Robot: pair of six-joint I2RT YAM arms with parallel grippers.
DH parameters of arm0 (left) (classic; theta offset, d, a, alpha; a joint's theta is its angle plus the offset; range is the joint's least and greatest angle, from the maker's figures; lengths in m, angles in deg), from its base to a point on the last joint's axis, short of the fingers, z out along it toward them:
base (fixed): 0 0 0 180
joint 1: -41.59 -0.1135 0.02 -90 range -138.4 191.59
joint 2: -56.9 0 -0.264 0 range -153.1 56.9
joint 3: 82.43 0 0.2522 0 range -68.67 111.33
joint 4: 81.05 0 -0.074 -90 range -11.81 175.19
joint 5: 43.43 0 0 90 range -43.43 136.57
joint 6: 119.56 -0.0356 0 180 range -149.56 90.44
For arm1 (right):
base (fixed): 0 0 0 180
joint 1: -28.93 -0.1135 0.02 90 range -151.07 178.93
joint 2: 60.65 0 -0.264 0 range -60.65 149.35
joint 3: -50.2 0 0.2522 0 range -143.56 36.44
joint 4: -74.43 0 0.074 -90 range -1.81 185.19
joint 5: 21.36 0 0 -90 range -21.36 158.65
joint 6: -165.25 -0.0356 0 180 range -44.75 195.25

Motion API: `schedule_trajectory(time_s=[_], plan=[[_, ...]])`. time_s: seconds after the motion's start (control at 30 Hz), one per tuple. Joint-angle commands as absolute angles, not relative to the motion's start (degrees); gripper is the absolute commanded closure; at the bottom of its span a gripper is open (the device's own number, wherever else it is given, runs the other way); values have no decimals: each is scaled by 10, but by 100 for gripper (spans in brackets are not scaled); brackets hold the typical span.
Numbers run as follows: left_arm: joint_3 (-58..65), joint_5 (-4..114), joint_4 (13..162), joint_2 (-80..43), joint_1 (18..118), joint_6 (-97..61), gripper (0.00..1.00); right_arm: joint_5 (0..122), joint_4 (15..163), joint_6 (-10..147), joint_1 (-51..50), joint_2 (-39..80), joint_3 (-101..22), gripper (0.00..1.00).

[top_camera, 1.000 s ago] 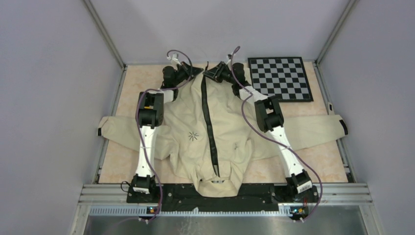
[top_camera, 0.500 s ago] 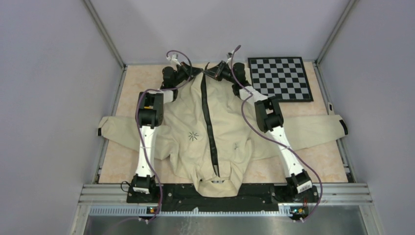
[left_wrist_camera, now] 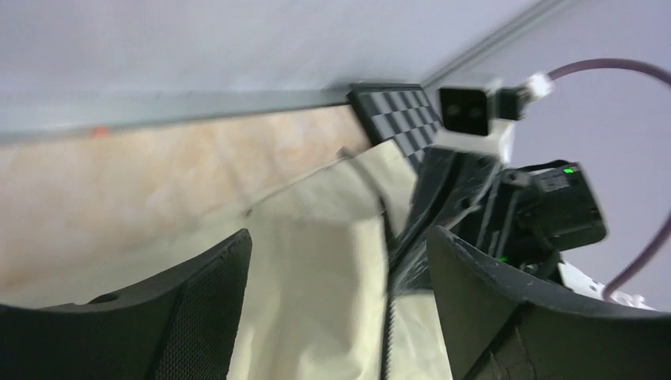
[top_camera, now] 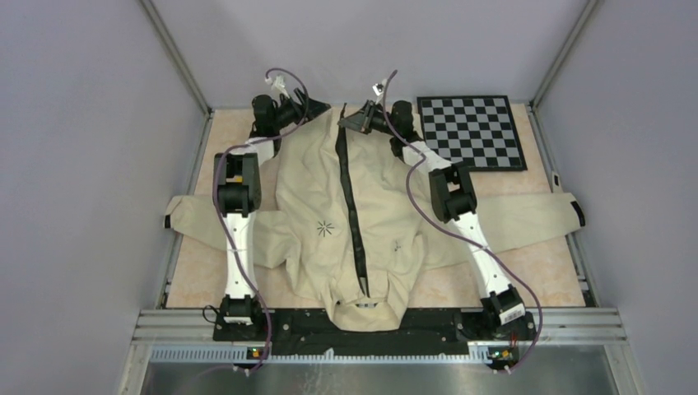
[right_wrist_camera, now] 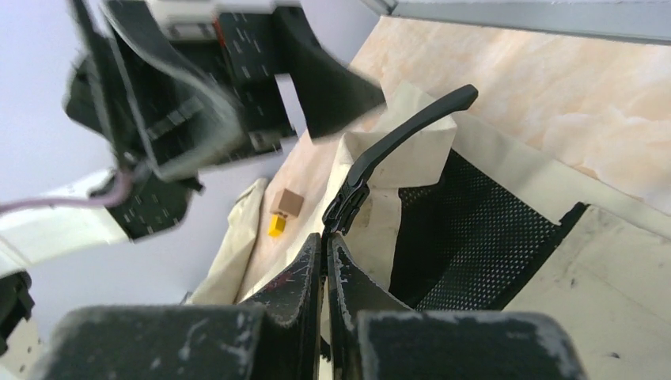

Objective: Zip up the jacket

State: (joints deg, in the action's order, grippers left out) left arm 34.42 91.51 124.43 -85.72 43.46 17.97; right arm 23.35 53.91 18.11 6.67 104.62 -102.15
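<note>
The cream jacket [top_camera: 309, 193] lies flat with its collar toward the arm bases and its hem at the far side. A black zipper [top_camera: 352, 206] runs down its middle. My right gripper [top_camera: 347, 123] is at the far hem end of the zipper, shut [right_wrist_camera: 326, 237] on the zipper's end, and the black slider [right_wrist_camera: 344, 202] sits just past its tips. My left gripper [top_camera: 318, 110] hovers left of it over the hem. It is open [left_wrist_camera: 339, 241], with cream fabric and zipper teeth [left_wrist_camera: 387, 332] showing below the gap.
A black-and-grey checkerboard [top_camera: 471, 132] lies at the far right corner. The jacket's sleeves reach both side edges of the table. Black mesh lining [right_wrist_camera: 475, 229] shows where the hem folds back. A small brown and yellow object [right_wrist_camera: 283, 210] sits near the hem.
My left gripper opened, let go of the hem and drew back to the left, its elbow swinging outward. My right gripper closed on the zipper's end and stayed in place.
</note>
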Motion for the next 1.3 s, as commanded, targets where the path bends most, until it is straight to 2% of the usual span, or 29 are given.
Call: schedule_trajectory(time_s=[0.0,0.23,0.43,0.57,0.73,1.03,1.27], plan=[[470,1016,1194,-870,437,133,17,180,527,227,56,1043,-1051,100],[542,1089,1192,-924,446,121,17,168,566,272,50,1031,-1050,100],[555,1105,1182,-944,449,112,16,171,564,280,54,1012,-1026,100],[540,1116,1187,-945,450,112,18,173,547,276,59,1000,-1010,100],[500,1113,1205,-927,449,113,30,181,523,263,61,994,-992,100],[443,1119,1239,-904,445,126,30,194,507,256,63,989,-982,100],[436,1126,1338,-919,436,221,58,193,507,252,63,995,-986,100]])
